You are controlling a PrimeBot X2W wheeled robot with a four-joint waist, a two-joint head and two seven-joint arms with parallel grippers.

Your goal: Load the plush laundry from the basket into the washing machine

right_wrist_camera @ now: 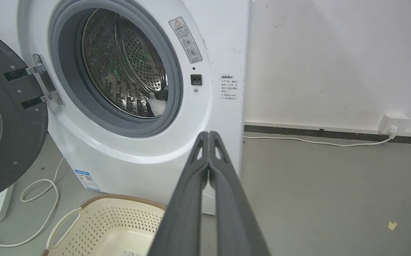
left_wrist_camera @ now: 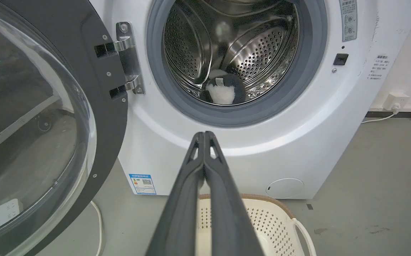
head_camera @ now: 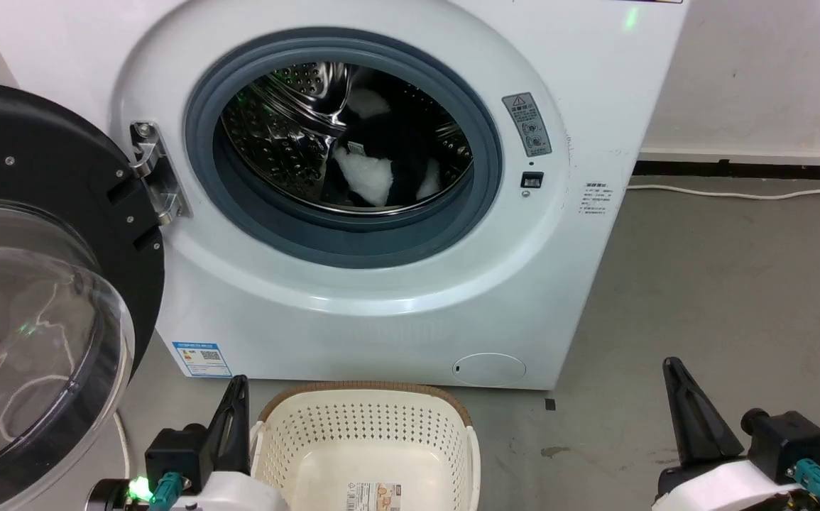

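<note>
Fingers (left_wrist_camera: 187,202) of the left gripper (left_wrist_camera: 204,138) and right gripper (right_wrist_camera: 209,137) were pressed together, holding nothing. Plush laundry (head_camera: 370,177) lay in the washing machine (head_camera: 381,312) drum at upper centre of the frame, with the basket (head_camera: 367,426) at bottom centre.

Left gripper (left_wrist_camera: 204,135): you had its two dark fingers pressed together tip to tip, rising from 6 o'clock.
Washing machine (left_wrist_camera: 308,135): it stood at 12 o'clock, with its door (left_wrist_camera: 98,106) hanging open at 9 o'clock.
Plush laundry (left_wrist_camera: 221,93): you saw it lying low in the drum (left_wrist_camera: 258,53), behind the grey seal.
Basket (left_wrist_camera: 273,217): it sat at 5 o'clock on the floor, partly hidden by your fingers.
</note>
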